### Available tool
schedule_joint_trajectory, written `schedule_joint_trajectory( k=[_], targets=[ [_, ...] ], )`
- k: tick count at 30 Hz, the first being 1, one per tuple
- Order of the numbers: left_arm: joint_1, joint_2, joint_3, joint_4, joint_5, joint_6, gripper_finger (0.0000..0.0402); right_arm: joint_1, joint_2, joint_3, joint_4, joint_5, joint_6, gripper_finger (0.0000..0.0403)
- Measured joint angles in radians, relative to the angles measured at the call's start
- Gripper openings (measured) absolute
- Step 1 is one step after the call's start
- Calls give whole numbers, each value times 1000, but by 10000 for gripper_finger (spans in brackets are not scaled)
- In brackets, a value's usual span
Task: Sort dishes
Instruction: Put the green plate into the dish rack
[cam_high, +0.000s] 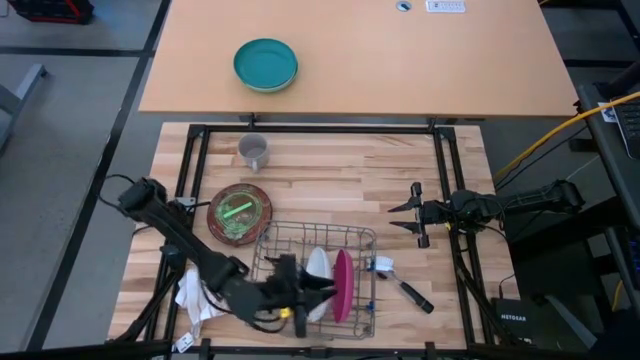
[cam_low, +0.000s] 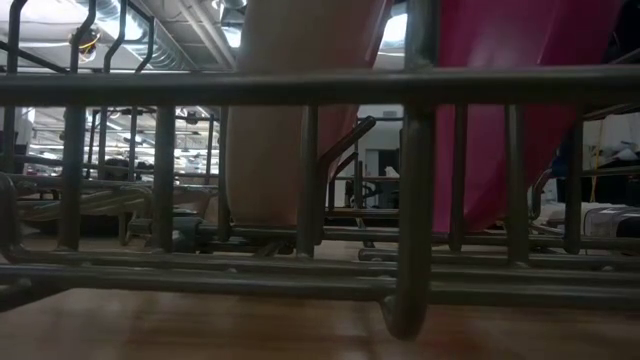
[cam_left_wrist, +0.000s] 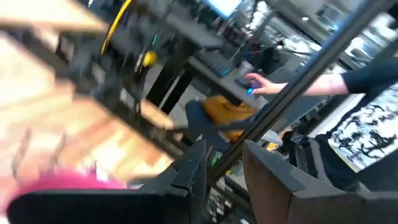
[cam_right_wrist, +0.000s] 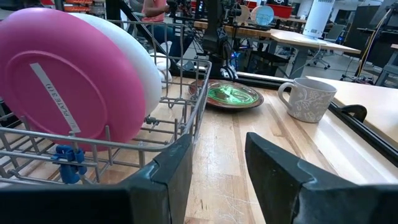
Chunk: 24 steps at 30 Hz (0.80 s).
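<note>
The white plate (cam_high: 317, 272) and the magenta-pink plate (cam_high: 343, 285) stand on edge between the wires of the wire dish rack (cam_high: 360, 238); both also show in the right wrist view (cam_right_wrist: 143, 68) (cam_right_wrist: 68, 81). The pale green plate (cam_high: 238, 212) lies on the dark red plate (cam_high: 222, 196), flat on the table left of the rack. My left gripper (cam_high: 303, 290) is open high above the rack, over the white plate; in its wrist view (cam_left_wrist: 224, 171) nothing sits between the fingers. My right gripper (cam_high: 412, 213) is open and empty, right of the rack.
A grey mug (cam_high: 254, 150) stands behind the stacked plates and a teal bowl (cam_high: 265, 64) sits on the far table. A brush (cam_high: 400, 285) with a black handle lies right of the rack and a white cloth (cam_high: 190, 295) to its left. A person (cam_left_wrist: 348, 124) shows beyond the table.
</note>
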Motion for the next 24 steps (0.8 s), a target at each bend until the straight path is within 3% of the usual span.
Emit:
schedule_joint_trajectory(
  k=[4, 9, 13, 17, 20, 24],
  targets=[
    [-8, -124, 0, -70, -6, 187, 95, 0, 0, 0, 0, 0, 0, 154],
    [-16, -307, 1, -428, -107, 205, 95, 0, 0, 0, -1, 0, 0, 154],
    [-18, -436, 1, -815, -202, 24, 95, 0, 0, 0, -9, -10, 0, 154],
    [-18, -520, 1, -1209, -212, -258, 95, 0, 0, 0, -46, -19, 0, 154],
    [-17, -537, 1, -1489, -200, -477, 95, 0, 0, 0, -86, -19, 0, 154],
    [-15, -533, -13, -1766, -105, -684, 95, 0, 0, 0, -135, -19, 10, 154]
  ],
)
